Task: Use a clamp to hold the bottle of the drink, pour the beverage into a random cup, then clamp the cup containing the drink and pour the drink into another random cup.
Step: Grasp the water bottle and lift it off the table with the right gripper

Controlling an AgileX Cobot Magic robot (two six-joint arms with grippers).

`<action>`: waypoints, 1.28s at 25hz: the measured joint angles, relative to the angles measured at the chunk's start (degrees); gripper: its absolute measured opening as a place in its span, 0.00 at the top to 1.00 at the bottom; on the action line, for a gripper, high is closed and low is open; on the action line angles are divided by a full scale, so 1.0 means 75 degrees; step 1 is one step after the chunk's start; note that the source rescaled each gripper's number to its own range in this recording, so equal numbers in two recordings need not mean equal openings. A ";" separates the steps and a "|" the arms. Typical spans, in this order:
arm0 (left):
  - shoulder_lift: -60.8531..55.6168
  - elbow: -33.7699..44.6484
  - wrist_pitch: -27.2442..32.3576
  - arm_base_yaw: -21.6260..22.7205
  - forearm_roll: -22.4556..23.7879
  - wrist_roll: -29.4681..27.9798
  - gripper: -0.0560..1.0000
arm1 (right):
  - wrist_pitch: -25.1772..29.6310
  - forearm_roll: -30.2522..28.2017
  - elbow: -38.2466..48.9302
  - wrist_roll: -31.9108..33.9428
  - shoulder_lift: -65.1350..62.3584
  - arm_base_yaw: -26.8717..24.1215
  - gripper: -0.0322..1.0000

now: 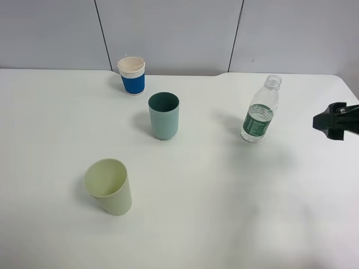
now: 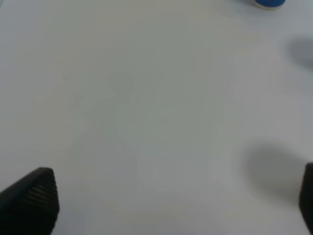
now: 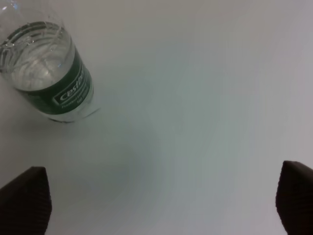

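A clear, uncapped water bottle (image 1: 260,110) with a green label stands upright at the right of the white table; it also shows in the right wrist view (image 3: 46,73). A teal cup (image 1: 164,115) stands mid-table, a blue paper cup (image 1: 132,75) with a white rim behind it, a pale green cup (image 1: 109,186) at the front left. My right gripper (image 1: 331,121) is open and empty to the right of the bottle, apart from it; its fingertips (image 3: 24,203) show wide apart. My left gripper (image 2: 171,205) is open over bare table and is out of the exterior view.
The table's back edge (image 1: 67,70) meets a grey panelled wall. The blue cup's base (image 2: 269,3) shows at the edge of the left wrist view.
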 joint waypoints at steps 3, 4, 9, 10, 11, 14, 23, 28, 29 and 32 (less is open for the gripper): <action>0.0000 0.0000 0.0000 0.0000 0.0000 0.0000 0.00 | -0.0642 0.0000 0.0237 0.0000 0.0208 0.0000 0.12; 0.0000 0.0000 0.0000 0.0000 0.0000 0.0000 0.00 | -0.0825 0.0000 0.0302 0.0007 0.0282 0.0000 0.12; 0.0000 0.0000 0.0000 0.0000 0.0000 0.0000 0.00 | -0.1852 0.0000 0.0784 0.0020 0.0952 0.0000 0.12; 0.0000 0.0000 0.0000 0.0000 0.0000 0.0000 0.00 | -0.1979 0.0000 0.0850 0.0020 0.1131 0.0000 0.12; 0.0000 0.0000 0.0000 0.0000 0.0000 0.0000 0.00 | -0.2113 0.0000 0.0878 0.0020 0.1291 0.0000 0.12; 0.0000 0.0000 0.0000 0.0000 0.0000 0.0000 0.00 | -0.2545 0.0000 0.0895 0.0023 0.1839 0.0000 0.12; 0.0000 0.0000 0.0000 0.0000 0.0000 0.0000 0.00 | -0.4441 -0.0466 0.0910 -0.0101 0.3206 0.0663 0.12; 0.0000 0.0000 0.0000 0.0000 0.0000 0.0000 0.00 | -0.5269 -0.0501 0.0903 -0.0178 0.3892 0.0735 0.12; 0.0000 0.0000 0.0000 0.0000 0.0000 0.0000 0.00 | -0.5461 -0.0510 0.0903 -0.0206 0.3998 0.0735 0.12; 0.0000 0.0000 0.0000 0.0000 0.0000 0.0000 0.00 | -0.6021 -0.0536 0.0903 -0.0406 0.4372 0.0735 0.12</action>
